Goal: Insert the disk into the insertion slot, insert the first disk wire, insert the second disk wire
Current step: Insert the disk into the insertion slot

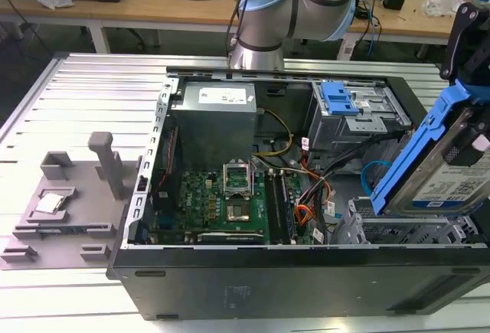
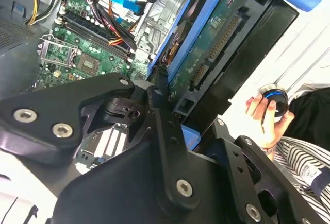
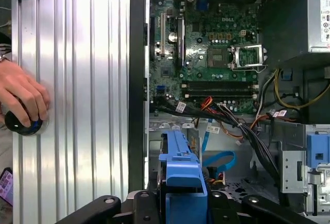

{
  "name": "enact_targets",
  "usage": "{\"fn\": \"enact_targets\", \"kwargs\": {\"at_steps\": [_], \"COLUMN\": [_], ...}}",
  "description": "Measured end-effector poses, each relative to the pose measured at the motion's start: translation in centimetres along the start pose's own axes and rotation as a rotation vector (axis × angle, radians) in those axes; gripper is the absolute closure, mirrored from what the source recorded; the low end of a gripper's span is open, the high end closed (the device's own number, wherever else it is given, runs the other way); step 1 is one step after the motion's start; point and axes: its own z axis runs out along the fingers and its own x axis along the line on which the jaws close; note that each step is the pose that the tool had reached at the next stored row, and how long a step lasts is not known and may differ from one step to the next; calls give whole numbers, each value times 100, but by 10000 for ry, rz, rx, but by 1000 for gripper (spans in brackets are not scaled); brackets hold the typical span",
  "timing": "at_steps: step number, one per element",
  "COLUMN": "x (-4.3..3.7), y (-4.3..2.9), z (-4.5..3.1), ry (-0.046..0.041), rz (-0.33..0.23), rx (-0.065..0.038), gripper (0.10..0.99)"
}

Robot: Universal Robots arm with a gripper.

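Gripper [image 1: 473, 130] fingers are closed on the disk [image 1: 432, 176], one on each flat side of its blue carrier, and hold it steeply tilted in the air above the corner of the open computer case [image 1: 268, 287] at the exterior view's right. The disk is not yet in the insertion slot [image 1: 406, 230], the low perforated grey cage just beneath it. Judging from this pose, the main risk is the angle: brought down as tilted as it is, the carrier could catch on the cage's edge and jam or twist in the grip. A blue cable [image 3: 219, 159] and a wire bundle [image 3: 247, 131] lie close to the cage in the first wrist view, so they could be pinched or pushed aside by the disk. A person's hand [image 3: 23, 98] rests on a round black knob [image 3: 20, 123] well clear of the case. The slot's mouth is mostly hidden behind the disk, the gripper is cut off at the exterior view's right, and I cannot tell which loose wires are the disk's two.
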Motion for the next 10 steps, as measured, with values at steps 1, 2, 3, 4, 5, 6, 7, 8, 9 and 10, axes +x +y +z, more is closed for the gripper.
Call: {"fn": "enact_targets", "kwargs": {"at_steps": [1, 2, 3, 4, 5, 6, 7, 8, 9, 10], "x": [-46, -84, -108, -118, -123, -125, -127, -130, -134, -139], "y": [0, 0, -1, -2, -3, -4, -5, -9, -19, -27], "z": [20, 42, 82, 114, 142, 157, 169, 179, 197, 217], "ry": [-1, 0, -1, 0, -2, -3, 2, 5, 11, 13], "rz": [0, -1, -4, -5, -12, -31, -105, -174, -291, -338], "rx": [0, 0, 1, 0, 0, 0, 0, 1, 1, 1], "gripper": [722, 722, 722, 722, 722, 722, 722, 722, 722, 722]}}
